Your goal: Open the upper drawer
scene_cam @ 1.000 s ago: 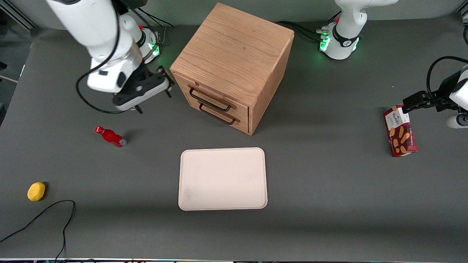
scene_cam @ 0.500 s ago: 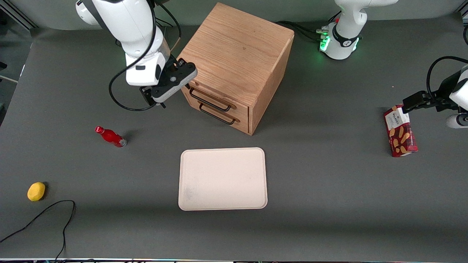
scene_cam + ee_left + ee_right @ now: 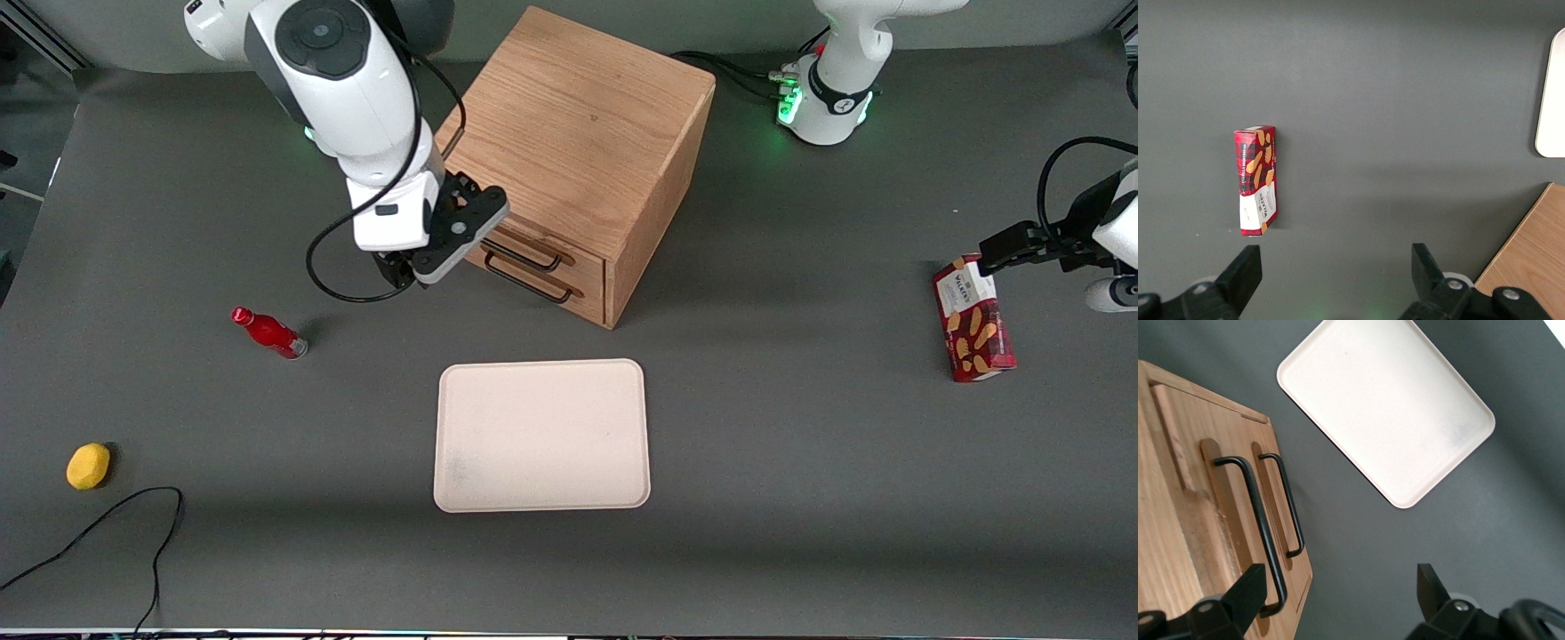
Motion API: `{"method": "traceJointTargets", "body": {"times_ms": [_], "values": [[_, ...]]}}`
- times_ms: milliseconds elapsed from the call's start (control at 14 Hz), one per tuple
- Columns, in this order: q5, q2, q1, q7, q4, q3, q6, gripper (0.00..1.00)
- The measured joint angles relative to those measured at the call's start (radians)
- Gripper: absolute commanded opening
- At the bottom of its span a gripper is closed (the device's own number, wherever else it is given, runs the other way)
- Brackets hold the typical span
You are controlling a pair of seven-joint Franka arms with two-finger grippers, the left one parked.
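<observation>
1. The end effector [image 3: 437, 252] hangs just in front of the oak cabinet [image 3: 569, 133], at the end of the drawer fronts toward the working arm's end of the surface; its fingers [image 3: 1248, 593] are spread wide with nothing between them; in the wrist view one fingertip sits close beside the end of the upper handle, though contact cannot be told.
2. The white arm comes down from above, its wrist tilted so the black finger mount faces the cabinet's front; a black cable loops beside the wrist.
3. The upper drawer [image 3: 1188, 493] is the topmost of the two fronts and sits shut, flush with the cabinet face; its long black bar handle [image 3: 1258, 520] runs along the front, with the bottom drawer's handle [image 3: 1288, 510] just beside it.
4. The pale tray [image 3: 540, 436] lies flat on the grey surface [image 3: 800, 489], nearer the front camera than the cabinet and apart from it.
5. A red bottle [image 3: 267, 332] stands upright toward the working arm's end, near the end effector but clear of it; a yellow lemon-like fruit [image 3: 88, 466] rests nearer the camera, with a black cord [image 3: 107, 524] trailing beside it.
6. A red biscuit box [image 3: 972, 318] lies toward the parked arm's end.
</observation>
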Motion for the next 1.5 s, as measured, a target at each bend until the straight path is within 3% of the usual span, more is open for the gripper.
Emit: {"method": "traceJointTargets", "body": {"times_ms": [714,1143,1500], "values": [[0.001,0.022,0.002,-0.137,0.051,0.015,-0.033,1.0],[0.107,0.022,0.0,-0.246,0.053,0.003,-0.04,1.0],[0.114,0.022,-0.003,-0.264,0.059,-0.001,-0.053,1.0]]}}
